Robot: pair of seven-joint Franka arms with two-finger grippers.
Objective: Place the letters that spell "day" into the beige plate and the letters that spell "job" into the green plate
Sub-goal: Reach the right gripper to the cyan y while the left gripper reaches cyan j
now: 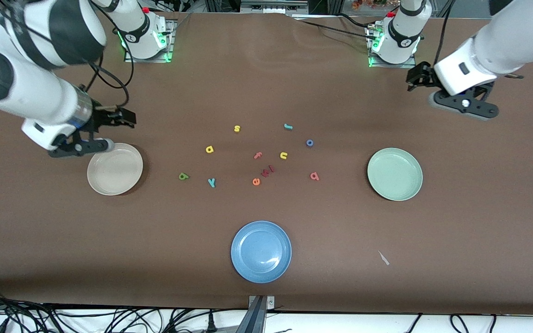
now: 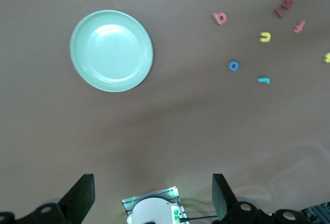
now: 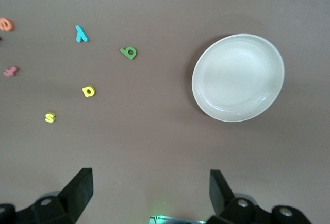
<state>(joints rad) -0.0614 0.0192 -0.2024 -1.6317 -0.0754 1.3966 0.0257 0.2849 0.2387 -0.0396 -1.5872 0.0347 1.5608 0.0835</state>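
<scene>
Progress: none placed; beige plate (image 1: 114, 175) and green plate (image 1: 395, 174) empty.
Letters: d (image 1: 183, 175), a (image 1: 209, 149), y (image 1: 211, 182), j (image 1: 288, 126), o (image 1: 310, 143), b (image 1: 314, 175) mid-bench.
Left end effector (image 2: 152, 195): wide, empty, above bench near the green plate.
Right end effector (image 3: 149, 193): wide, empty, beside the beige plate.

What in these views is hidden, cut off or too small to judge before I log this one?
- Front view: right gripper fingertips too small against dark hardware.
- Front view: left gripper likewise.
- Front view: dark red piece beside the orange e, shape unreadable.
- Right wrist view: orange e cut by the edge.
</scene>
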